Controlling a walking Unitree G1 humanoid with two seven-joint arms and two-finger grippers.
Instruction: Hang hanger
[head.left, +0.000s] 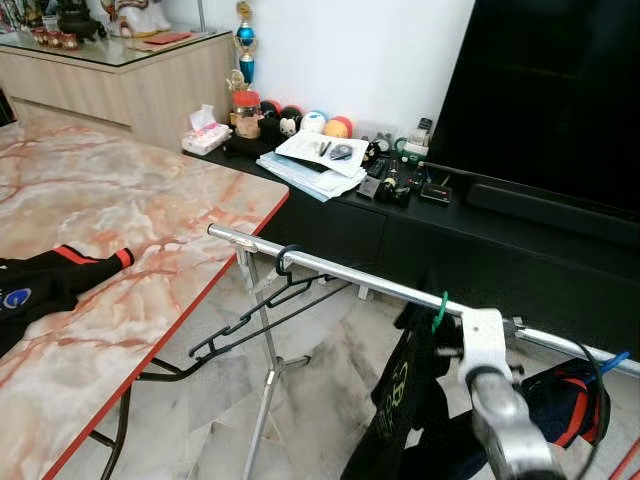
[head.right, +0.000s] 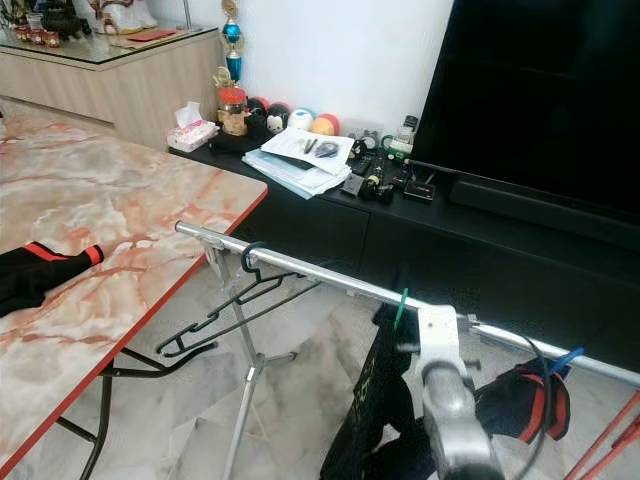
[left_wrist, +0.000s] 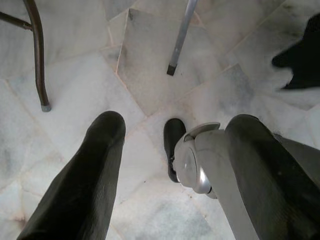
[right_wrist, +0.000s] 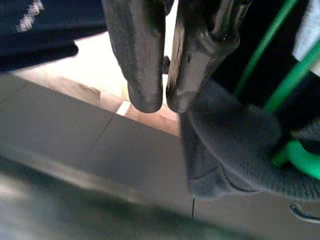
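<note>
Marble-patterned, the worktop (head.left: 130, 210) with its red edge fills the robot's left side, a black garment with red trim (head.left: 50, 285) lying on it. Beside it runs the silver rail (head.left: 340, 270) of a clothes rack, and an empty black hanger (head.left: 265, 310) hangs from it by its hook, tilted down toward the worktop. Further along the rail a green hanger (head.left: 440, 310) carries dark clothing (head.left: 400, 400). The right gripper (right_wrist: 162, 102) sits against that clothing, its fingers almost touching and holding nothing. The left gripper (left_wrist: 175, 145) hangs spread wide over the marble floor (left_wrist: 150, 65).
</note>
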